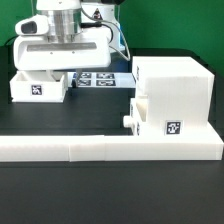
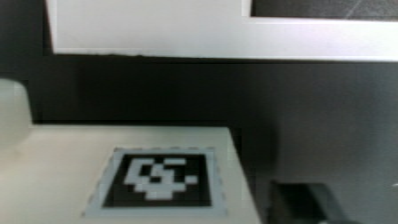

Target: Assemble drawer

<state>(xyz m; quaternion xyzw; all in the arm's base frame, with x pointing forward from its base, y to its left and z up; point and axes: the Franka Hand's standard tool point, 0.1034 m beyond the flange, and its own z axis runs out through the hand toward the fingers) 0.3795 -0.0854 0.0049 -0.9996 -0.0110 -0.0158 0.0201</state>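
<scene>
The white drawer housing [image 1: 178,92] stands at the exterior view's right, with a square tag low on its front. One tray sits part way in its side, round knob [image 1: 128,119] sticking out. A second small tagged tray [image 1: 38,88] lies at the exterior view's left. My gripper [image 1: 58,70] is low at this tray's right edge, a dark fingertip showing against the marker board. In the wrist view the tray's tagged face [image 2: 164,176] fills the lower middle. One dark finger [image 2: 324,204] shows beside it with a gap between them. The jaws look open and empty.
The long low white L-shaped border wall [image 1: 110,150] runs along the front, and the housing rests against it. The marker board [image 1: 102,79] lies flat behind, between the tray and the housing.
</scene>
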